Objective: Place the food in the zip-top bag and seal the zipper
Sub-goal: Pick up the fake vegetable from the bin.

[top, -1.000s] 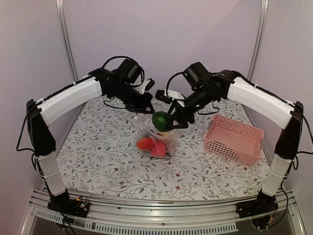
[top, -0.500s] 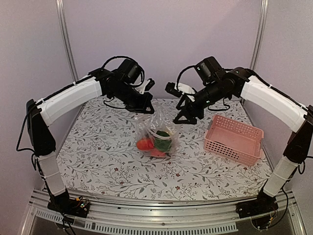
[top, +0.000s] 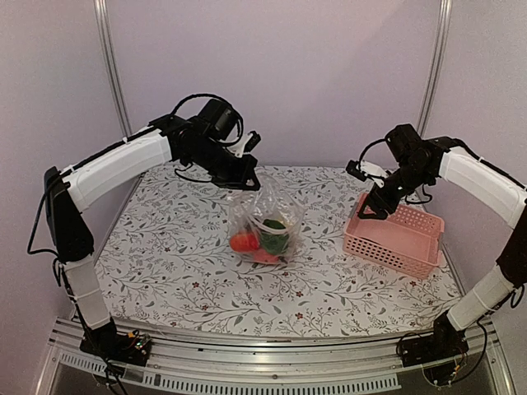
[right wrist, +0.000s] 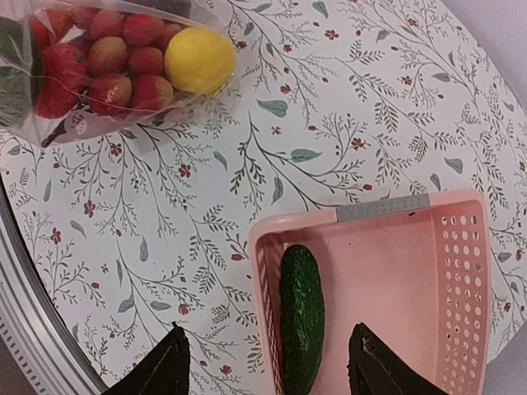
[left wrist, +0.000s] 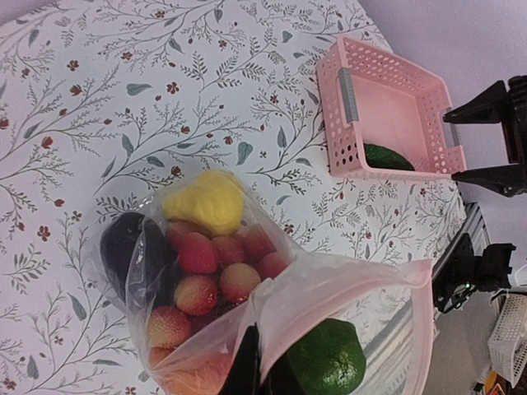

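Right arm bends in from the right edge. The right hand (top: 372, 207) is spread wide and empty, just above the pink basket (top: 387, 247) rim. A cucumber (right wrist: 301, 317) lies in the basket below it. The zip-top bag (top: 263, 224) stands mid-frame on the table (top: 165, 255), holding a lemon (left wrist: 206, 202), an eggplant (left wrist: 123, 247) and red fruits (left wrist: 198, 251). Left arm reaches to upper centre. The left hand (top: 247, 181) is clenched on the bag's mouth edge, holding it up.

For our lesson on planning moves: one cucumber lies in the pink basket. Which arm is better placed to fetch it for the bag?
Right. The right gripper hovers open over the pink basket, the cucumber just below it. The left gripper is busy holding up the mouth of the zip-top bag.
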`<state>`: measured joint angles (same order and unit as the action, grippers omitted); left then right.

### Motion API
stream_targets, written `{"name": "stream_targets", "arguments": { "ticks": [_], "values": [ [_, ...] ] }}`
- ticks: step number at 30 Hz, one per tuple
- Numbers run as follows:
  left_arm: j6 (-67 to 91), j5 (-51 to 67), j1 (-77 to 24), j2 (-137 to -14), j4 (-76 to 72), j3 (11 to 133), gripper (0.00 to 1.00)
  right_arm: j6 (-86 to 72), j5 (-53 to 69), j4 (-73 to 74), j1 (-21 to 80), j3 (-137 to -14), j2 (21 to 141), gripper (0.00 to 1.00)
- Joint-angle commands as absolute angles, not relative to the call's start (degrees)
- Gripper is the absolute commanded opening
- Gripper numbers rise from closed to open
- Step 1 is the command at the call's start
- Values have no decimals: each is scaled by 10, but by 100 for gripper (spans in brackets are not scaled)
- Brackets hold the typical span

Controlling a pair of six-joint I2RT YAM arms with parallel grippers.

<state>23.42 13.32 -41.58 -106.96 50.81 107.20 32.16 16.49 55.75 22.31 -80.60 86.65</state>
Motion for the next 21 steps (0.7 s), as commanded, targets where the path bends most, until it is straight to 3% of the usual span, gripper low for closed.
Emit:
{"name": "stream_targets", "arguments": {
  "ticks": [1,10,21],
  "values": [
    [234,139,-407,-1073,492,1082,0,352,131,582,173,-772,856,63],
    [239,137,-408,-1060,493,1066,0,365,77,569,149,-748,928,55],
    [241,135,-408,-1053,491,1055,0,403,94,578,150,-755,1008,54]
  ]
}}
